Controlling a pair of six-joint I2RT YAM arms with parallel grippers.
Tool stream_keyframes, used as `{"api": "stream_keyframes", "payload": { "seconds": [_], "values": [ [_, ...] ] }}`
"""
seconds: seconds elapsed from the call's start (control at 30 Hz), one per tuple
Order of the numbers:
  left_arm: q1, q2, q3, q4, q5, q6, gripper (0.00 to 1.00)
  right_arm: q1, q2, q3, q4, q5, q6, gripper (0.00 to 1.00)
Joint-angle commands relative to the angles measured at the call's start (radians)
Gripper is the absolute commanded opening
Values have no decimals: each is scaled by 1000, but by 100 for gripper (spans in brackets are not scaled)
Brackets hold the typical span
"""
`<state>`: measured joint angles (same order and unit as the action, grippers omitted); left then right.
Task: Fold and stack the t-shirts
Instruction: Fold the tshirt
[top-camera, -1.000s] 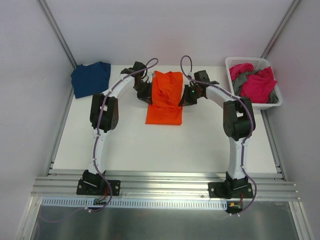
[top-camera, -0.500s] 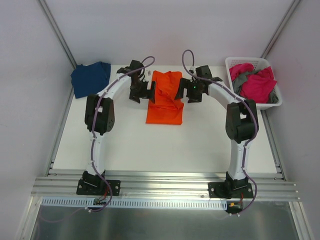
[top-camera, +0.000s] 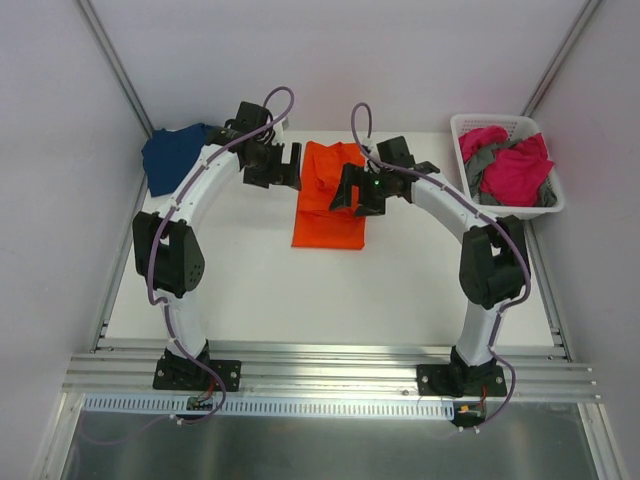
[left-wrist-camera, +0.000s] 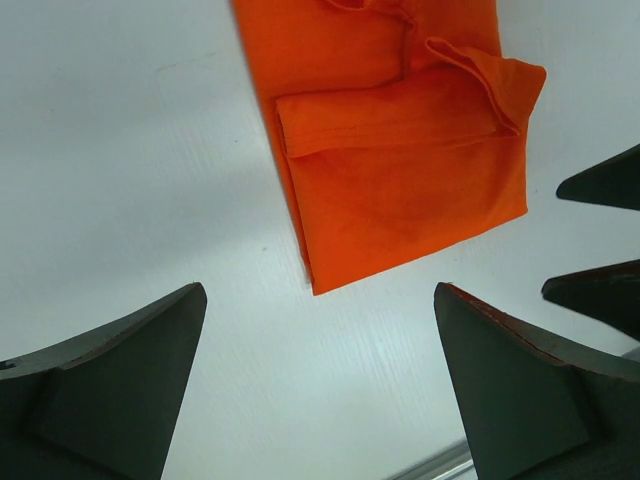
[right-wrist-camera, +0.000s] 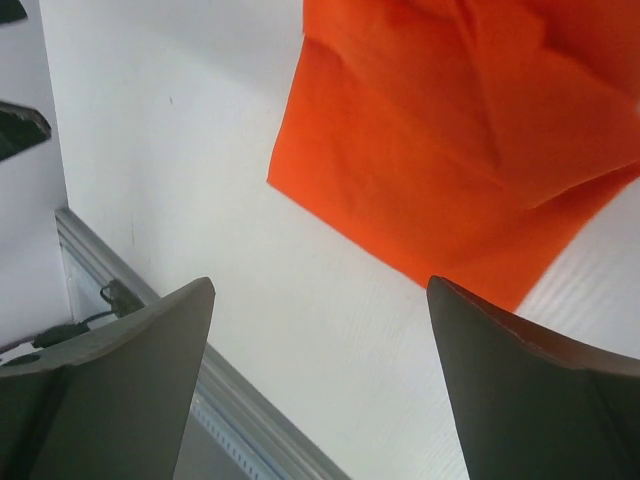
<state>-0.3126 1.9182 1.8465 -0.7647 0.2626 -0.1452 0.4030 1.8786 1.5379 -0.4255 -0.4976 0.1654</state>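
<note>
The orange t-shirt (top-camera: 328, 205) lies folded into a narrow rectangle at the back middle of the table, its upper part rumpled. My left gripper (top-camera: 280, 168) hangs open just off the shirt's upper left edge, holding nothing. My right gripper (top-camera: 350, 192) hovers open over the shirt's right side, also holding nothing. In the left wrist view the orange t-shirt (left-wrist-camera: 400, 150) lies beyond the wide-apart fingers (left-wrist-camera: 120, 390). The right wrist view shows the orange t-shirt (right-wrist-camera: 460, 140) past its spread fingers (right-wrist-camera: 520, 390). A folded navy t-shirt (top-camera: 178, 155) lies at the back left corner.
A white slotted basket (top-camera: 470, 125) stands at the back right with pink t-shirts (top-camera: 518, 172) and a grey one (top-camera: 482, 158) heaped inside. Grey walls close in on both sides, and an aluminium rail (top-camera: 330, 365) runs along the near edge.
Both grippers have opened and let go of the orange t-shirt. The left arm has pulled back and to the left; the right gripper has shifted left over the shirt.
</note>
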Motion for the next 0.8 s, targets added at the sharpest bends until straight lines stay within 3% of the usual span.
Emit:
{"api": "stream_keyframes", "payload": {
  "seconds": [0.0, 0.5, 0.77],
  "values": [
    [4, -16, -6, -12, -49, 4, 99, 30, 26, -6, 7, -50, 39, 92],
    [18, -53, -44, -12, -65, -7, 99, 28, 209, 70, -10, 19, -3, 94],
    [29, -44, -61, -13, -40, -24, 99, 7, 303, 274, -18, 70, -36, 95]
  ]
}}
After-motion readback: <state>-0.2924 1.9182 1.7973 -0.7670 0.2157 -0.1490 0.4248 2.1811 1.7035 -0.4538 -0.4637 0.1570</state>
